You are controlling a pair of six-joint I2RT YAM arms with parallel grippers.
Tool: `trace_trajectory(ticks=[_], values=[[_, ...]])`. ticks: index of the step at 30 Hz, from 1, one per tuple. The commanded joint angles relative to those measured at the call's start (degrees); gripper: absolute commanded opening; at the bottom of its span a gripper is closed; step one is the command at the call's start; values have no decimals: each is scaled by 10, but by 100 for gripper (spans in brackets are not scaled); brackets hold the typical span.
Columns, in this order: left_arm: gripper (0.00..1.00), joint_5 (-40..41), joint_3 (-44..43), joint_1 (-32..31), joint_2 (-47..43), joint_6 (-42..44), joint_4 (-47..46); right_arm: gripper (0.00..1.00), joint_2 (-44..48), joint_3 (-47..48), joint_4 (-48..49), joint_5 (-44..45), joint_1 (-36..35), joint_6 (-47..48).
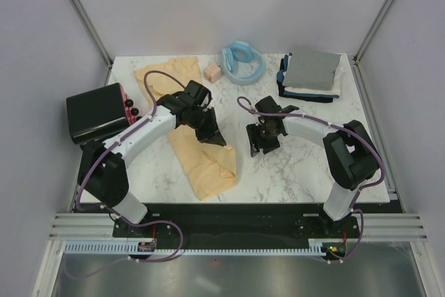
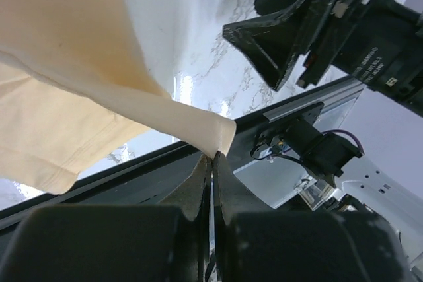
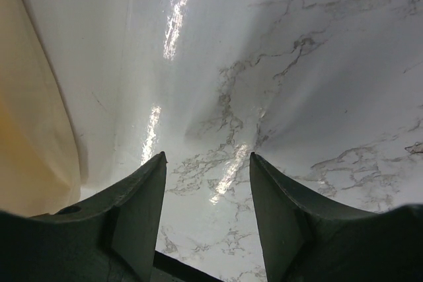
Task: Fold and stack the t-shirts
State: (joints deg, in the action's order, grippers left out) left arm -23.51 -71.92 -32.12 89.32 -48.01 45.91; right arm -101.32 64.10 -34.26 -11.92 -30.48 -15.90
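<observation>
Slippage looks the likeliest trouble, since the left gripper (image 2: 213, 156) pinches only a thin corner of the pale yellow t-shirt (image 1: 206, 170) trailing across the table (image 1: 299, 172), while the right gripper (image 3: 207, 158) hangs wide and empty beside it.

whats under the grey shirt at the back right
A white shirt and a dark navy shirt, showing only as edges below the grey shirt. Anything else beneath is covered.
</observation>
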Motion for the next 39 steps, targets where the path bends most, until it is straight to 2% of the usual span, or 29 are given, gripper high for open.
trace_trajectory(ticks=[1, 10, 16, 24, 32, 39], values=[[2, -37, -70, -15, 44, 29, -31, 61, 2, 5, 4, 6, 7, -5], [2, -91, -190, -84, 165, 66, -34, 61, 12, -3, 2, 27, 24, -12], [2, -96, -203, -128, 200, 73, -35, 61, 16, 1, -7, 53, 43, -19], [2, -106, -211, -143, 212, 78, -35, 61, 14, 2, -6, 44, 46, -19], [2, -68, -169, -141, 167, 64, -33, 61, 11, 0, -4, 36, 46, -19], [2, -45, -46, -128, 108, 49, -10, 61, 10, 4, -5, 28, 47, -19]])
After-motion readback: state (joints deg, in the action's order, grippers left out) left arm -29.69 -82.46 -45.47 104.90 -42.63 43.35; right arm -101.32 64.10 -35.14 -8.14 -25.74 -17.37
